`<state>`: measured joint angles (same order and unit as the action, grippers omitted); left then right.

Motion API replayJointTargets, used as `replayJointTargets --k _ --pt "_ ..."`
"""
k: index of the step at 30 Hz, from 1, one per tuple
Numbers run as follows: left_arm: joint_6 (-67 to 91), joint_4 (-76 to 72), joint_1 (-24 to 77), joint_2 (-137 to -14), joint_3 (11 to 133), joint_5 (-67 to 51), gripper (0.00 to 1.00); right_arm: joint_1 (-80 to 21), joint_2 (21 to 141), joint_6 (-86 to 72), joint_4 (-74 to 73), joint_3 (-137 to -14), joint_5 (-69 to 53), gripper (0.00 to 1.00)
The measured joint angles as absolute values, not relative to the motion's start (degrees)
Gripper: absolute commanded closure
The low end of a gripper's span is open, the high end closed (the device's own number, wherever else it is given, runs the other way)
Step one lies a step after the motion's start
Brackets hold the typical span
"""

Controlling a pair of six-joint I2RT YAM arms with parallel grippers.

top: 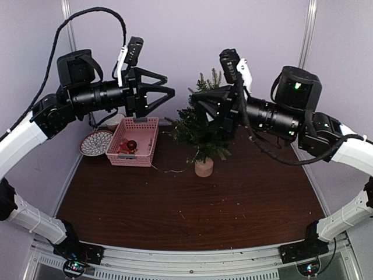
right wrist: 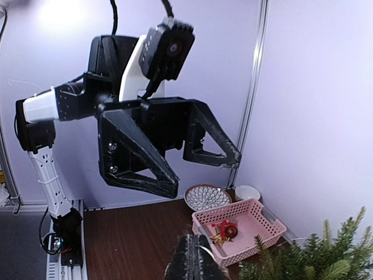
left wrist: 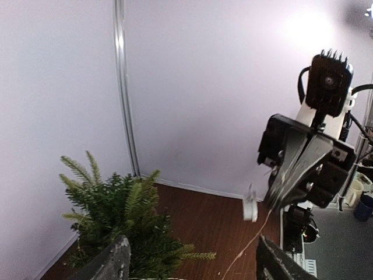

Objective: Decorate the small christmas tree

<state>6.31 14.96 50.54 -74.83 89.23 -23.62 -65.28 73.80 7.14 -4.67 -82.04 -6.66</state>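
The small christmas tree (top: pixel 198 131) stands on its pale wooden stump (top: pixel 204 168) at the back middle of the table; it also shows in the left wrist view (left wrist: pixel 125 224) and the right wrist view (right wrist: pixel 315 256). My right gripper (top: pixel 194 98) is up beside the tree's top, shut on a thin pale string (left wrist: pixel 247 248) with a small white tag (left wrist: pixel 250 207). Its fingers (right wrist: pixel 201 259) are pressed together. My left gripper (top: pixel 168 92) is open and empty, held high above the pink basket (top: pixel 135 142), left of the tree.
The pink basket (right wrist: pixel 256 224) holds a red and brown ornament (right wrist: pixel 227 231). A patterned plate (top: pixel 95 142) and a white bowl (top: pixel 114 121) sit behind and left of it. A thin string (top: pixel 169 170) lies on the table between basket and stump. Walls close in at back and sides.
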Motion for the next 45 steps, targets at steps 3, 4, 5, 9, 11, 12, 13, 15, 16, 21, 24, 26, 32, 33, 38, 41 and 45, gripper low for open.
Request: replayJointTargets --k 3,4,5,9,11,12,13,15,16,21,24,26,32,33,38,41,45 --pt "7.22 14.55 47.86 -71.83 87.90 -23.05 0.21 -65.28 71.18 8.56 -4.97 -83.44 -5.06 1.00" --pt "7.44 14.44 47.48 -71.07 87.48 -23.00 0.21 -65.28 70.59 8.88 -4.99 -83.68 -4.67 1.00" --pt "7.68 14.26 47.13 -70.35 87.00 -22.92 0.21 -65.28 69.89 9.37 -5.19 -84.03 -4.05 1.00" --pt "8.10 13.72 46.41 -69.23 85.23 -22.72 0.23 -65.28 67.22 11.79 -5.87 -85.49 -0.89 1.00" --pt "8.08 13.74 46.37 -69.43 84.07 -22.70 0.23 -65.28 66.32 13.19 -6.04 -86.70 1.23 1.00" --pt "8.05 13.82 46.37 -69.71 83.44 -22.70 0.23 -65.28 65.93 13.98 -6.15 -87.31 2.44 1.00" --pt "8.05 13.85 46.37 -70.04 82.98 -22.70 0.23 -65.28 65.60 14.92 -6.28 -87.90 3.53 1.00" --pt "7.86 14.31 46.37 -71.24 82.46 -22.65 0.23 -65.12 65.21 16.49 -6.24 -88.95 5.76 1.00" --pt "7.70 14.46 46.37 -71.83 82.37 -22.65 0.23 -64.86 64.93 17.47 -6.24 -89.54 7.16 1.00" --pt "6.59 15.14 46.35 -75.05 82.39 -21.34 0.25 -63.24 63.86 21.02 -5.89 -90.76 11.68 1.00" --pt "6.02 15.18 46.33 -76.90 82.41 -21.04 0.27 -61.73 63.44 22.85 -5.69 -91.05 14.00 1.00" --pt "5.82 15.31 46.33 -78.59 82.83 -21.26 0.30 -60.38 63.42 24.03 -5.58 -91.37 15.40 1.00" --pt "5.67 15.33 46.33 -84.68 85.89 -24.32 0.43 -53.98 63.44 25.74 -5.08 -91.64 18.09 1.00" --pt "5.74 15.18 46.33 -85.54 86.50 -24.91 0.44 -52.51 63.51 25.61 -5.10 -91.77 18.09 1.00" --pt "5.69 14.57 46.33 -90.32 90.61 -28.14 0.48 -46.68 64.34 25.06 -5.28 -94.15 17.91 1.00" --pt "5.52 14.61 46.33 -92.14 92.18 -28.29 0.46 -44.66 65.17 25.10 -5.04 -96.07 17.87 1.00" --pt "4.67 14.79 46.33 -92.92 92.97 -27.83 0.37 -41.98 67.24 25.28 -4.89 -99.20 17.74 1.00"
